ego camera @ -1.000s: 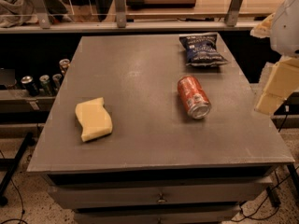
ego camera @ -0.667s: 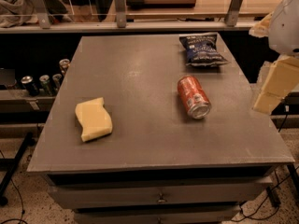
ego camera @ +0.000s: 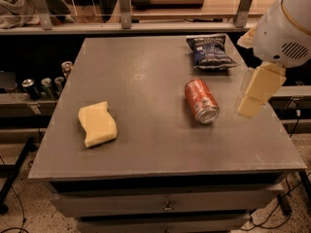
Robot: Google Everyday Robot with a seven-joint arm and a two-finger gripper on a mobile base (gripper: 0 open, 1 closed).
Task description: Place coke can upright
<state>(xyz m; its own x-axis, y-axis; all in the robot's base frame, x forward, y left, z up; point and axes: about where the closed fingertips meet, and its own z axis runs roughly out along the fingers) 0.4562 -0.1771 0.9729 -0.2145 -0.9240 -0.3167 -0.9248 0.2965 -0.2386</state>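
**Finding the coke can lying down, gripper hanging beside it**

Starting at the far left, below the tabletop: spotting several small cans standing in a row on a low dark shelf, well apart from everything on the table.

Moving right onto the grey surface: seeing a yellow sponge lying flat in the near-left part, with bare tabletop all around it.

Continuing right past the middle: finding the coke can lying on its side, right of centre. Noting its long axis running from far to near, with one silver end pointing toward the near edge and slightly right.

Looking just beyond it, toward the far-right corner: seeing a dark blue chip bag lying flat, near the can but not touching it.

Reaching the right edge: finding the cream-coloured gripper hanging under the white arm housing, close to the right of the can, apart from it and holding nothing. Noting that it is spread.

Glancing down at the near front: noting drawers under the tabletop.
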